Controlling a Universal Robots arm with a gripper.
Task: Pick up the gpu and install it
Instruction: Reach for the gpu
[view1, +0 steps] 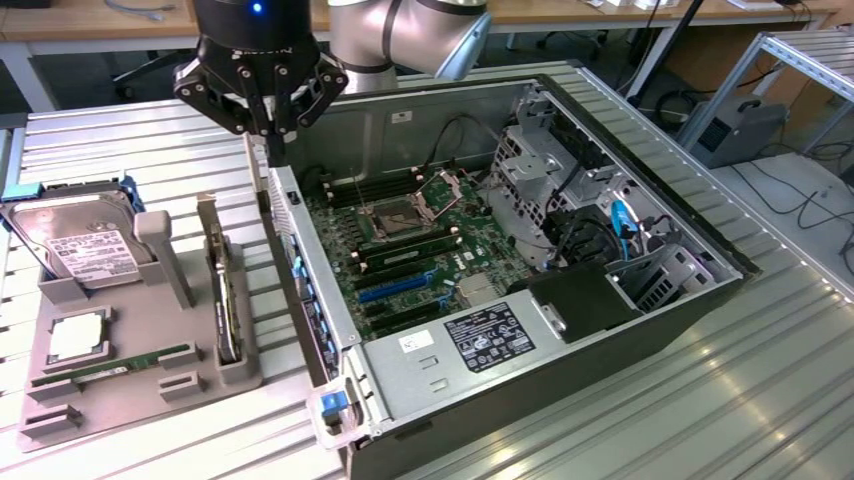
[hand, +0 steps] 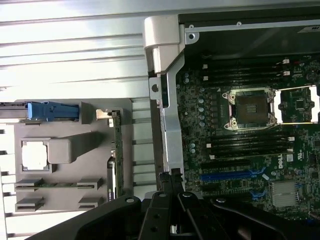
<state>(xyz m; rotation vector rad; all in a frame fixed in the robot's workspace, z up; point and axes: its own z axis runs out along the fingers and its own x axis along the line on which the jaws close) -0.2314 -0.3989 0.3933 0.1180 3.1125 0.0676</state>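
Over case wall (view1: 302, 262) | jaws clenched, empty | gpu (view1: 224, 300) on edge in holder (view1: 158, 245), apart, exterior view's left

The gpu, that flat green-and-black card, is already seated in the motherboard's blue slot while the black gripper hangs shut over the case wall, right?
Not seated: the exterior view shows the gpu standing on edge in the grey holder tray beside the case. The gripper does hang shut over the silvery case wall.

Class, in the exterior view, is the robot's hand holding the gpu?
No. The gpu stands on edge in the grey holder, apart from the hand.
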